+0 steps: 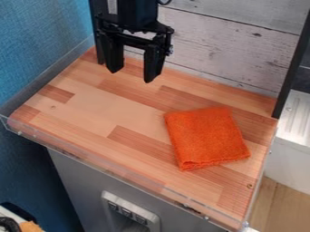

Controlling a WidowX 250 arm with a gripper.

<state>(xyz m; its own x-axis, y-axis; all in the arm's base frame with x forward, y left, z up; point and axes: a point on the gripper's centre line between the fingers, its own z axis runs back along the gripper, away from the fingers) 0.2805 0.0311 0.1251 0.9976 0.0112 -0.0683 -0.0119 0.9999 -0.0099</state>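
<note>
1. An orange cloth [207,137] is laid flat on the right part of the wooden surface [91,113].
2. Above the surface's far left part, the pincer [131,72] is held wide.
3. The surface is backed by whitewashed planks [224,50] and flanked by a blue wall [36,41].

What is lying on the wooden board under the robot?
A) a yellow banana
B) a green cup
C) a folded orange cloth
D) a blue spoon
C, because a soft, fuzzy orange cloth lies flat on the wooden board, with a folded edge at its bottom.
</note>
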